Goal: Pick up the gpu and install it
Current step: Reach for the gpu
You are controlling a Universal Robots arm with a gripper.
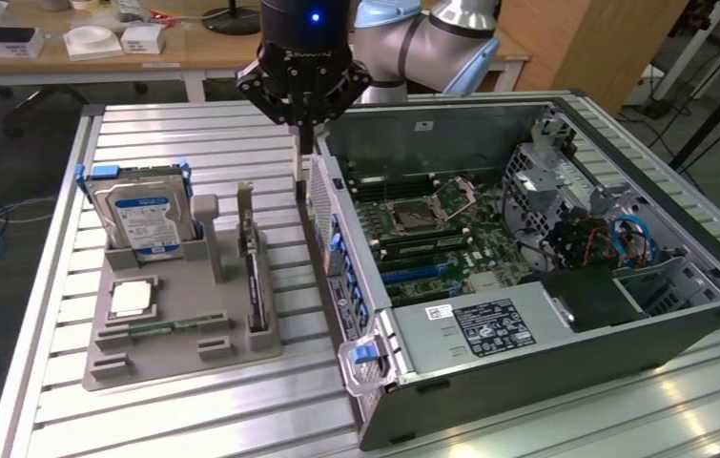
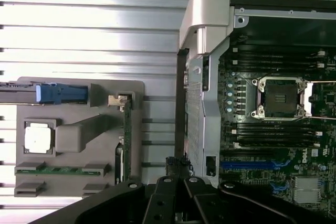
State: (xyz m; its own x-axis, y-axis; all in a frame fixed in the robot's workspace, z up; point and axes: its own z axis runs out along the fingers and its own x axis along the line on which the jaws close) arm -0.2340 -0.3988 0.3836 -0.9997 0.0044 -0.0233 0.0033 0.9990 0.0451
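Observation:
The gpu [image 1: 254, 267] is a thin black card standing on edge in a slot of the grey holder [image 1: 181, 358], to the exterior view's left of the open computer case [image 1: 487, 324]. In the wrist view the gpu [image 2: 126, 129] appears edge-on in the grey holder [image 2: 79, 88]. My gripper [image 1: 302, 167] hangs above the gap between the holder and the case's rear corner, behind the card's far end and apart from it. In the wrist view the gripper [image 2: 178, 165] is shut, with nothing between its fingers.
A hard drive [image 1: 141, 219] with a blue-white label, a square processor chip [image 1: 132, 300] and a memory stick [image 1: 162, 327] also sit in the holder. Inside the case lies the motherboard with an open processor socket [image 1: 413, 218] and a blue slot [image 2: 252, 164]. The slatted table [image 1: 181, 143] carries everything.

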